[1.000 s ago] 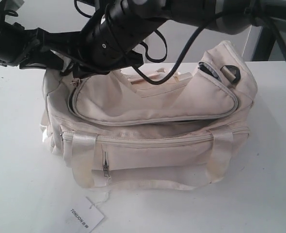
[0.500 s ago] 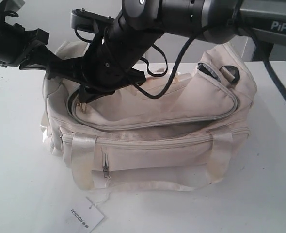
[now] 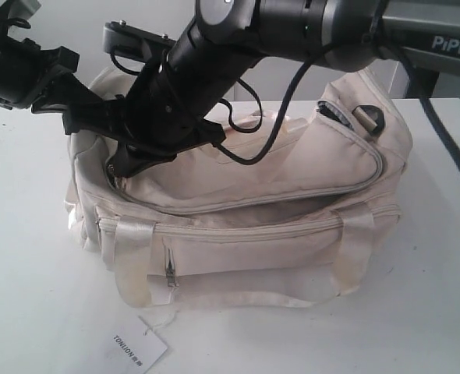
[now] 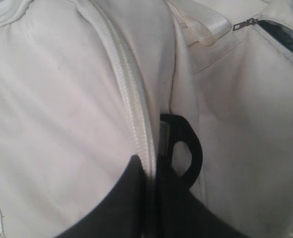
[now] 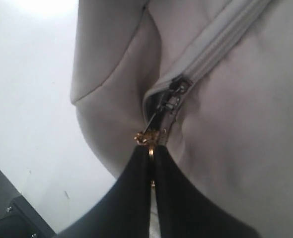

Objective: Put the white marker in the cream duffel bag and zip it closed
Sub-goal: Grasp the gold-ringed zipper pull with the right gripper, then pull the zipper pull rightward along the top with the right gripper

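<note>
The cream duffel bag (image 3: 253, 241) lies on the white table (image 3: 35, 273), its top flap zip still gaping along the front. My right gripper (image 3: 121, 167) reaches across to the bag's left end and is shut on the gold ring zipper pull (image 5: 149, 136), with the jaws (image 5: 154, 148) pressed together just under the slider. At that same end my left gripper (image 3: 78, 117) is shut on the bag's zip edge (image 4: 131, 89), next to a black strap ring (image 4: 193, 148). The white marker is out of view.
A white paper tag (image 3: 139, 347) lies on the table in front of the bag. A small pocket (image 3: 335, 111) stands open at the bag's right end beside another black ring (image 3: 370, 117). The right arm and its cables hang over the bag's top.
My right gripper has dropped and moved left with the zipper pull, round the bag's left corner. The left gripper has stayed where it was.
</note>
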Available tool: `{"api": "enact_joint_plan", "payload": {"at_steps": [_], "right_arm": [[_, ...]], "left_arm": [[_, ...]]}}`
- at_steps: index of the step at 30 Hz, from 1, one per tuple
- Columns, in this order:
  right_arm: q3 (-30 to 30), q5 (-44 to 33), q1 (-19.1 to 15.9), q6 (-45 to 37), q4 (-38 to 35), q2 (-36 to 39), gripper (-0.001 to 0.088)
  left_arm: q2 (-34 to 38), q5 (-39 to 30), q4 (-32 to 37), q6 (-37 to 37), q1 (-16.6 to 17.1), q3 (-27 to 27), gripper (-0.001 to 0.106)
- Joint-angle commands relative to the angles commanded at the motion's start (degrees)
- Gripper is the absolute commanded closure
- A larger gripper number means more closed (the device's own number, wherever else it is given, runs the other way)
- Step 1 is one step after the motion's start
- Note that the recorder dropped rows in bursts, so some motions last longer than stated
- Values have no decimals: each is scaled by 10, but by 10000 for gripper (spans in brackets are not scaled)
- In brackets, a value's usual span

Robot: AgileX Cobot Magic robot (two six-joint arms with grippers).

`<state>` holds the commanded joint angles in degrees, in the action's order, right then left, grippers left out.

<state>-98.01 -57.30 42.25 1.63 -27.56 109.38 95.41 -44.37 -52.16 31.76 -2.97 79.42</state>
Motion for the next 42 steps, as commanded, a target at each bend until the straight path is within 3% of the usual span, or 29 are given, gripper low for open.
{"api": "enact_joint_plan", "payload": {"at_steps": [11, 19, 24, 26, 31, 33, 42], "right_arm": [[0, -41, 0, -29, -11, 0, 868], [-6, -13, 0, -30, -7, -14, 868], [-8, 22, -1, 24, 61, -36, 867], [-7, 23, -1, 49, 88, -33, 838], [-7, 41, -1, 51, 68, -8, 620], [-7, 44, -1, 51, 67, 1, 576], [-7, 65, -1, 62, 67, 15, 508]], "left_arm": [[0, 2, 0, 0, 0, 0, 1053], [0, 2, 0, 0, 0, 0, 1053], [0, 1, 0, 0, 0, 0, 1053], [0, 1, 0, 0, 0, 0, 1053], [0, 1, 0, 0, 0, 0, 1053], [0, 1, 0, 0, 0, 0, 1053], [0, 0, 0, 0, 0, 0, 1053]]}}
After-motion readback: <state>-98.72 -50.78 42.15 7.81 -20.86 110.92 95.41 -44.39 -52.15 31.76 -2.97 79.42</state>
